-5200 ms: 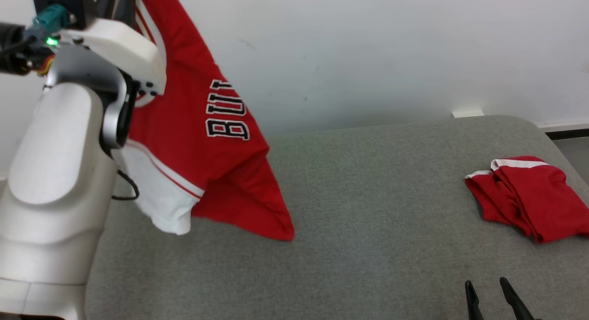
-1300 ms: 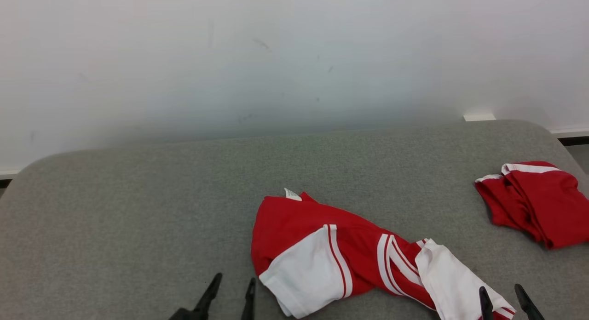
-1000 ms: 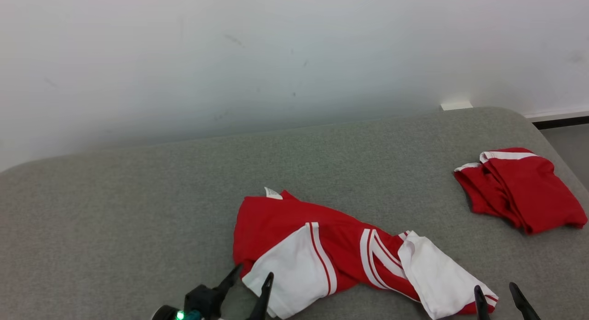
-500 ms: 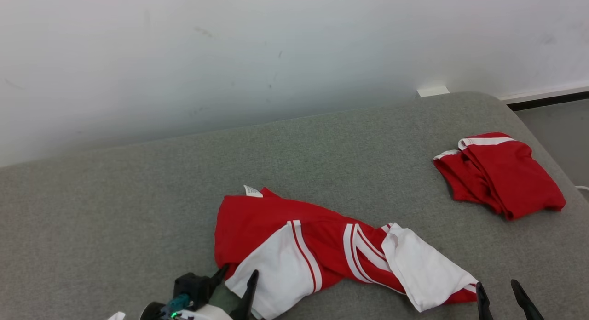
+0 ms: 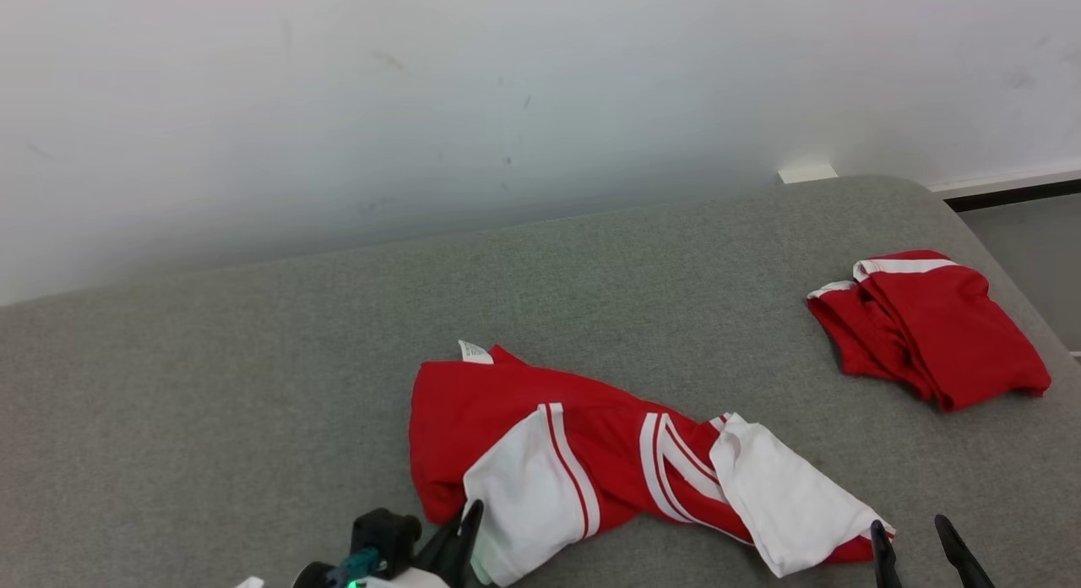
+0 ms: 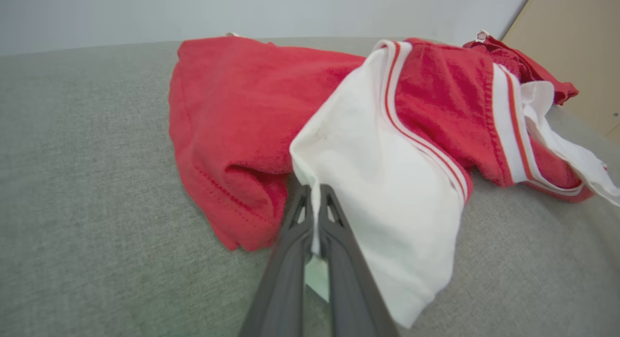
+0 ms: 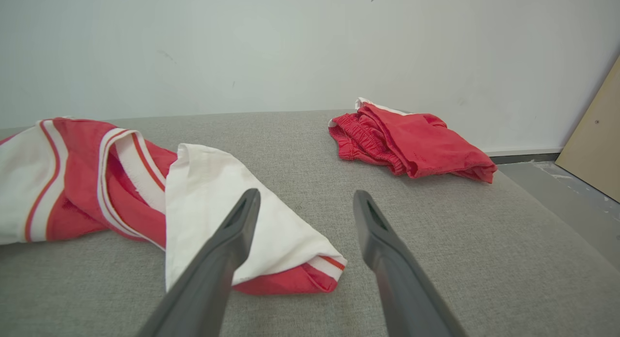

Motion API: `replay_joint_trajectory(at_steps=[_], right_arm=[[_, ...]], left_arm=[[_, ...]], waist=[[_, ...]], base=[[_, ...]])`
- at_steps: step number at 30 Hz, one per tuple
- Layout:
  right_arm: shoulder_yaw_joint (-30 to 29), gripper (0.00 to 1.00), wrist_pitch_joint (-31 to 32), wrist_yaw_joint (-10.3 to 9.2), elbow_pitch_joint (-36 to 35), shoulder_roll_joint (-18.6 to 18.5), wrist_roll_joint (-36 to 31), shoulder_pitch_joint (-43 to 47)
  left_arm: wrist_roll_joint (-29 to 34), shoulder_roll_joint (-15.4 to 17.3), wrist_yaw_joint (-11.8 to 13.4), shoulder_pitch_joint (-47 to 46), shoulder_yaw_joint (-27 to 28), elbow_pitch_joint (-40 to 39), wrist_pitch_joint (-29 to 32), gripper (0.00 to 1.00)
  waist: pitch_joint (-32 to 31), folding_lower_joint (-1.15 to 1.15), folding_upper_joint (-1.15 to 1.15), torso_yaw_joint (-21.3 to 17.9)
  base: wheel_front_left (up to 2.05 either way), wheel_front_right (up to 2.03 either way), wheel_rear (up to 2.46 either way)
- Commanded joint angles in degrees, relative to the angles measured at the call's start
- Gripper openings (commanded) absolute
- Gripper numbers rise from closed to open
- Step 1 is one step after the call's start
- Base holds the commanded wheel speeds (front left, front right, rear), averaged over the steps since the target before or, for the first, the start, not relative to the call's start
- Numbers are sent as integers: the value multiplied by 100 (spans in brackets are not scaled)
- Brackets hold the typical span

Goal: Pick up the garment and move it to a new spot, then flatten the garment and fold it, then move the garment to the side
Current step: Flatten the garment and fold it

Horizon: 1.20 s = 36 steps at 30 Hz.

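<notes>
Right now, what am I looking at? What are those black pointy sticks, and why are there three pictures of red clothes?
This is a robot with two arms. Each arm ends in a pincer: two long dark fingers for pinching things. One picture comes from a camera on the robot's head, looking down. The other two come from small cameras on its wrists, looking along the fingers.

On the grey padded surface lies a crumpled red and white shirt. Off to the right sits a red bundle of other clothing.

The left pincer is shut, pinching a white edge of the shirt. The right pincer is open and holds nothing. It is near the shirt's other white end.
</notes>
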Motion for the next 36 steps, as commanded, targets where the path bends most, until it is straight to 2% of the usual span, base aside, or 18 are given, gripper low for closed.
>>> replay_joint_trajectory(at_steps=[1, 5, 8, 15, 20, 26, 29, 36], right_arm=[[5, 100, 5, -17, 7, -19, 1, 16], [-10, 100, 5, -17, 9, -10, 3, 37], [-21, 100, 5, -17, 10, -7, 7, 69], [-26, 100, 5, -17, 14, 9, 22, 90], [80, 100, 5, -17, 48, 26, 14, 9], [165, 100, 5, -17, 84, 57, 45, -37], [166, 100, 5, -17, 103, 72, 61, -31], [122, 100, 5, -17, 110, 89, 64, 28]], left_arm=[[-71, -3, -7, 76, -47, -47, -2, 0], [-399, -4, -8, 47, -254, -307, -3, 0], [-983, -14, -9, -109, -357, -716, 34, 0], [-1708, 133, 48, -1031, 34, -1770, 602, 0], [-1895, 192, 356, -2031, 343, -2094, 1270, 0], [-1473, 511, 842, -3141, 523, -1808, 1709, 0], [-1224, 718, 1113, -3554, 585, -1574, 1715, 0], [-870, 957, 1650, -3956, 775, -1278, 1342, 0]], waist=[[-9, 0, 0, 7], [-40, 0, 0, 36], [-72, 0, 0, 82], [-155, 0, 0, 269], [-190, 0, 0, 298], [-173, 0, 0, 219], [-158, 0, 0, 157], [-155, 0, 0, 80]], base=[[0, 0, 0], [0, 0, 0], [0, 0, 0], [0, 0, 0], [0, 0, 0], [0, 0, 0], [0, 0, 0], [0, 0, 0]])
